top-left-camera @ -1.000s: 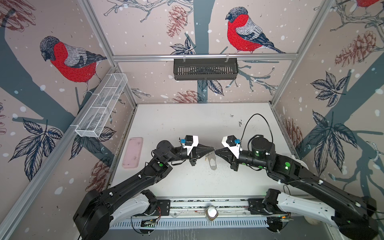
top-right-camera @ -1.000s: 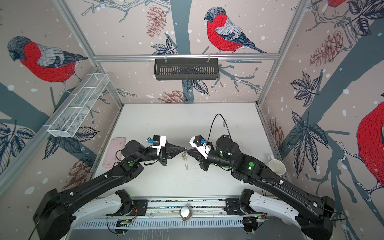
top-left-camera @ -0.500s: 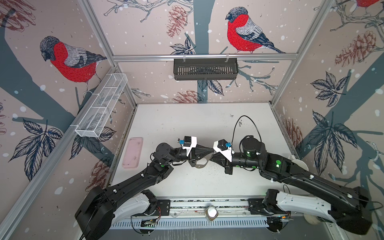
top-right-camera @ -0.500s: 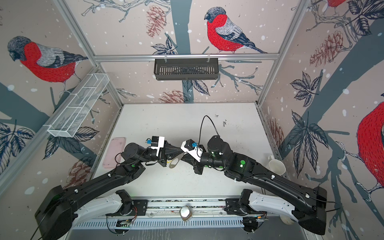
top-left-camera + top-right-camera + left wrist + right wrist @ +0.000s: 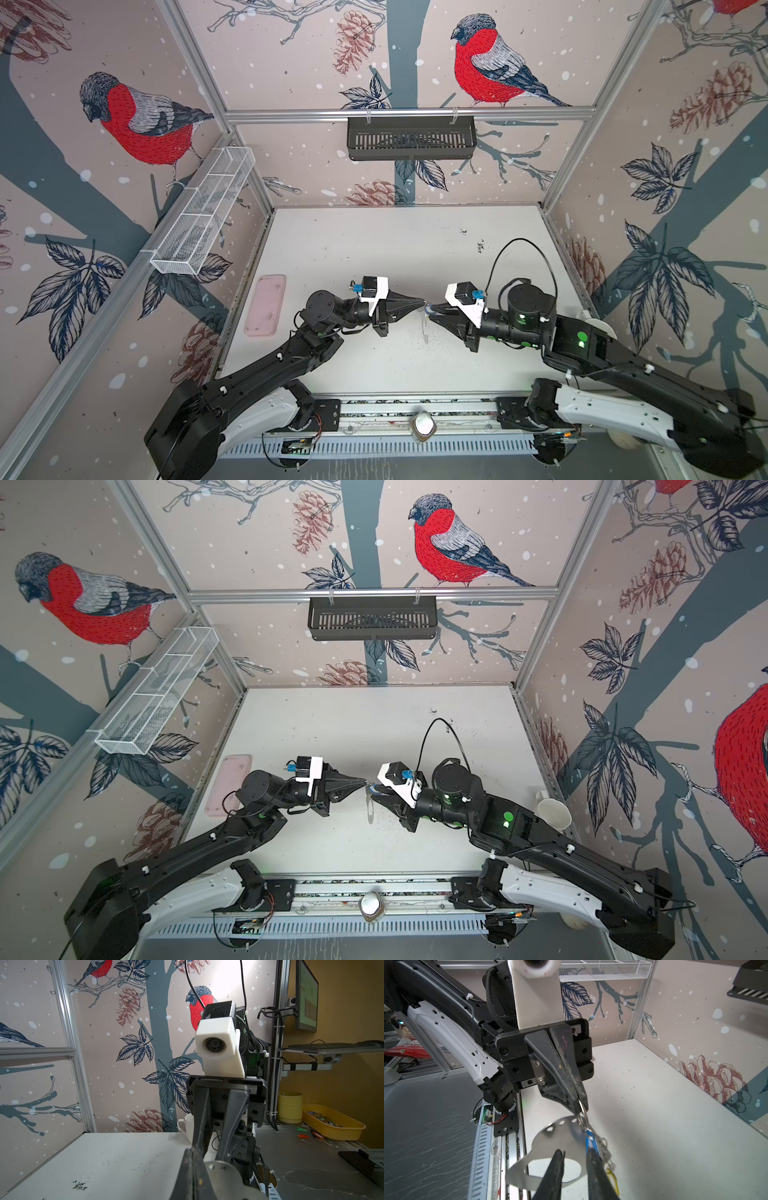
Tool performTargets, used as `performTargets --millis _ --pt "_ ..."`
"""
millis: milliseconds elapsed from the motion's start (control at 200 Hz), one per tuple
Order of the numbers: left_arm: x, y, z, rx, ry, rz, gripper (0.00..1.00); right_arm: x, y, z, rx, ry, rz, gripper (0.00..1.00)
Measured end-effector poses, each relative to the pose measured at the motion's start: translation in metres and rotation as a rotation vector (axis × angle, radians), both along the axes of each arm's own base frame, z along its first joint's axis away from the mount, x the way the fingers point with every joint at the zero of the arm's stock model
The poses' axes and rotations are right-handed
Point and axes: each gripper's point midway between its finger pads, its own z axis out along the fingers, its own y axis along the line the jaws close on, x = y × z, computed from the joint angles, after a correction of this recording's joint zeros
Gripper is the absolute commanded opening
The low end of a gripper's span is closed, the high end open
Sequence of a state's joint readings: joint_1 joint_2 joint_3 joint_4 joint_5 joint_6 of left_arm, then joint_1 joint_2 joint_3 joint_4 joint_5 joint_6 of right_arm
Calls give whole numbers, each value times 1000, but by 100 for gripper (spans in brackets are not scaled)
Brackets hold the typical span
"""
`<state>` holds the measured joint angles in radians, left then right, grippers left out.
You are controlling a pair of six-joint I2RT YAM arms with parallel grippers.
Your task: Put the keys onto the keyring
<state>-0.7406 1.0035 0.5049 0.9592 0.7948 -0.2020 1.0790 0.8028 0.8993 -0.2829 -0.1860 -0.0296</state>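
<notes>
The keyring (image 5: 560, 1140), a flat grey plate with a big cutout, hangs in the air from a small metal ring. My left gripper (image 5: 580, 1105) is shut on that ring. A key's blue tag (image 5: 589, 1140) dangles below the ring, close against one finger (image 5: 593, 1167) of my right gripper (image 5: 574, 1148), which stands open astride the plate's edge. A yellow tag (image 5: 612, 1178) and bits of silver metal (image 5: 604, 1149) hang behind it. In both top views the two gripper tips (image 5: 422, 305) (image 5: 374, 796) almost meet over mid-table, the plate (image 5: 424, 328) (image 5: 369, 808) edge-on below them.
A pink tray (image 5: 266, 305) (image 5: 228, 785) lies near the table's left edge. A white cup (image 5: 552, 812) (image 5: 188, 1126) stands at the right edge behind the right arm. A black basket (image 5: 411, 137) hangs on the back wall, a white wire one (image 5: 203, 216) on the left wall.
My right gripper's jaws have parted. That gripper shifted left half a second ago, tilting the plate, and is back near the middle with the plate hanging straight.
</notes>
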Motion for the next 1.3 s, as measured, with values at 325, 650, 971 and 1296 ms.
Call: performTargets --millis 325,650,971,1296 --pt "0 0 0 -1 0 1 0 10 2 4 -2 -13 -42 31" --pt "-2 -1 -2 7 3 -18 0 14 10 1 -18 -28 -38 12" --pt "-5 -1 -2 4 -4 -36 0 10 19 -7 -40 -6 6 4" --pt "-8 0 -1 -9 -3 -52 0 8 24 -11 -62 10 33 32"
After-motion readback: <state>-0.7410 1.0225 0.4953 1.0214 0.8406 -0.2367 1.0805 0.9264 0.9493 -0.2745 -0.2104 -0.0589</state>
